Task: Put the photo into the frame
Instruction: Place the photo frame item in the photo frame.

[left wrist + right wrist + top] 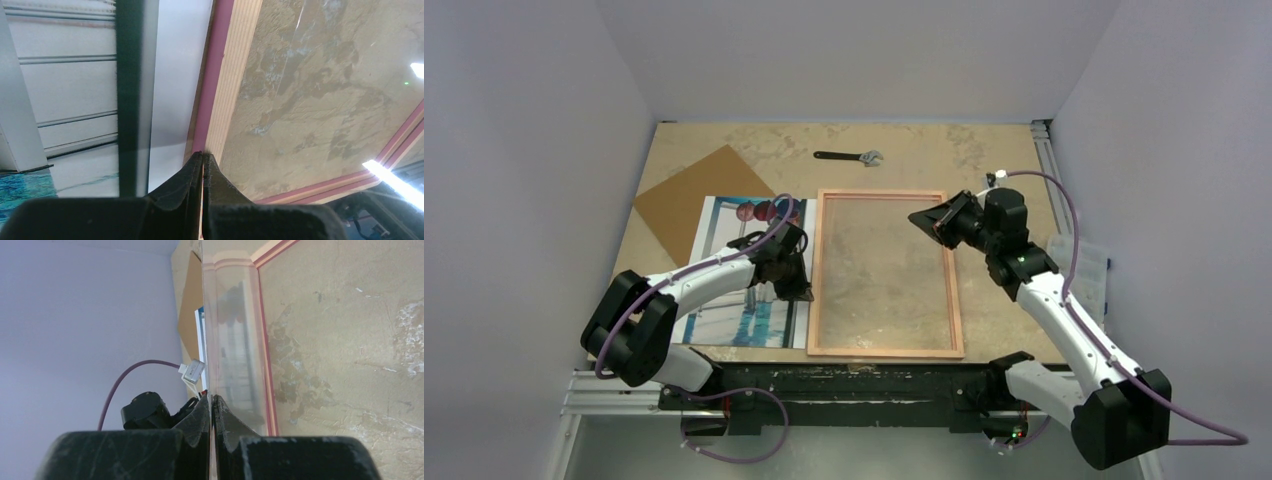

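The frame (pixel 884 351), pink and wood-coloured with a clear pane, sits in the middle of the table. The photo (pixel 719 230) lies face up just left of it, partly under my left arm. My left gripper (pixel 796 290) is shut on the frame's left rail. In the left wrist view its tips (pixel 203 156) pinch the pink and wood rail (pixel 235 75), with the photo (pixel 75 100) to the left. My right gripper (pixel 921 218) is shut on the clear pane's edge, well above the frame. In the right wrist view its tips (pixel 211 399) clamp the pane (pixel 230 315), seen nearly edge-on.
A plain brown board (pixel 699 195) lies at the back left, partly under the photo. A black wrench (pixel 849 156) lies at the back centre. A clear plastic box (pixel 1084 265) stands at the right table edge. Walls close in the table on three sides.
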Controlling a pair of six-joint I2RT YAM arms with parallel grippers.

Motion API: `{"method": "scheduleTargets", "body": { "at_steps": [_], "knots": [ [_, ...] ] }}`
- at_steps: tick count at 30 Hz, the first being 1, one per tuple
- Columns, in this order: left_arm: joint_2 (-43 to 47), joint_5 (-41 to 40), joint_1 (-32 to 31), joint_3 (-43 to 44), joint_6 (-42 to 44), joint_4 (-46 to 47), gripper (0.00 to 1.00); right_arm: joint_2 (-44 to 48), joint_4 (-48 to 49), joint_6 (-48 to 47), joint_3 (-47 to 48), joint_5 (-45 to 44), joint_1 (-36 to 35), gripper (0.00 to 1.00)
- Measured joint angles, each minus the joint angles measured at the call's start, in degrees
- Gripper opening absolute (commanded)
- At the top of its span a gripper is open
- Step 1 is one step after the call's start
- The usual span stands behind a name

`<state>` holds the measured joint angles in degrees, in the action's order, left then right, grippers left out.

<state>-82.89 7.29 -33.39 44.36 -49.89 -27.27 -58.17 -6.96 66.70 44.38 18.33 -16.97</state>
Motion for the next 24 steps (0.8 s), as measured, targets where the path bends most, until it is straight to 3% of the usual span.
{"method": "scheduleTargets", "body": {
  "at_steps": [24],
  "knots": [
    [-0.7,0.3,0.0,0.5,0.0,-0.6,0.00,-5.6,2.8,-0.5,0.0,-0.9,0.0,0.00]
  ]
}}
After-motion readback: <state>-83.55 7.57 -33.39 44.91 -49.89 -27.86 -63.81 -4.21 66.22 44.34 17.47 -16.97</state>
